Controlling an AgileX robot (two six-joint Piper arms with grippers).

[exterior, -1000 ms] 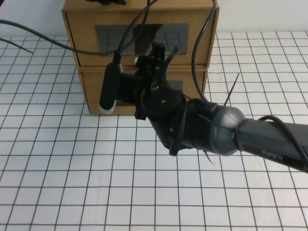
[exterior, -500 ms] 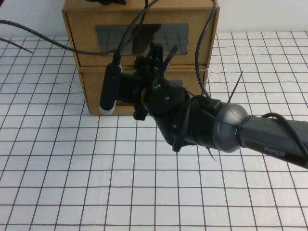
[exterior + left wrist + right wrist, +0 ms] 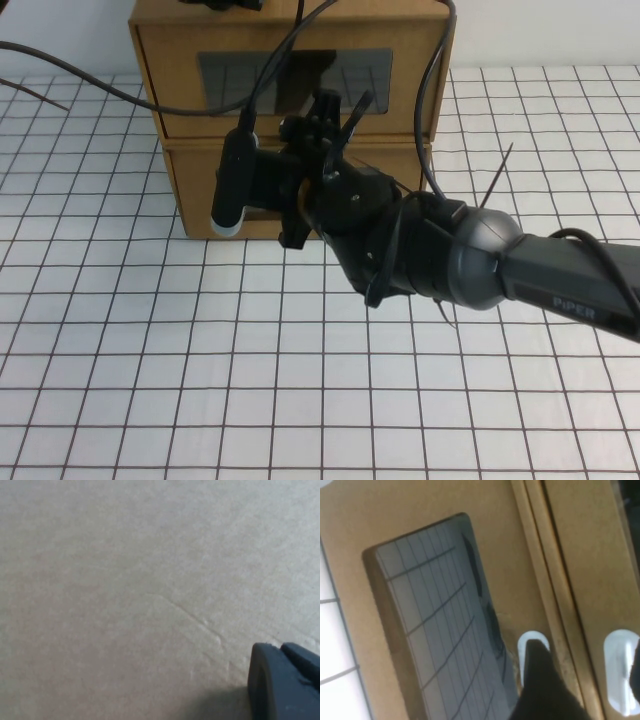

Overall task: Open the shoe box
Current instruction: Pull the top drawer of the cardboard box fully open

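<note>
Two brown cardboard shoe boxes stand stacked at the back of the table, the upper box (image 3: 290,55) on the lower box (image 3: 195,190). Each has a dark window (image 3: 437,620) in its front. My right gripper (image 3: 337,108) is open, right at the box fronts by the seam between them. In the right wrist view my right gripper (image 3: 585,652) has one dark finger (image 3: 537,680) in front of a white finger hole (image 3: 532,639), and a second white hole (image 3: 619,672) lies past the seam. My left gripper (image 3: 222,3) rests on top of the upper box; the left wrist view shows its dark tip (image 3: 282,682) against bare cardboard (image 3: 125,590).
The table (image 3: 150,380) is white with a black grid. Black cables (image 3: 120,92) hang across the box fronts and above my right arm (image 3: 480,265), which reaches in from the right. The arm's bulk hides most of the lower box's front.
My right arm has shifted slightly to the right and a little closer to the boxes. Its gripper stays open at the same spot. The boxes have not moved.
</note>
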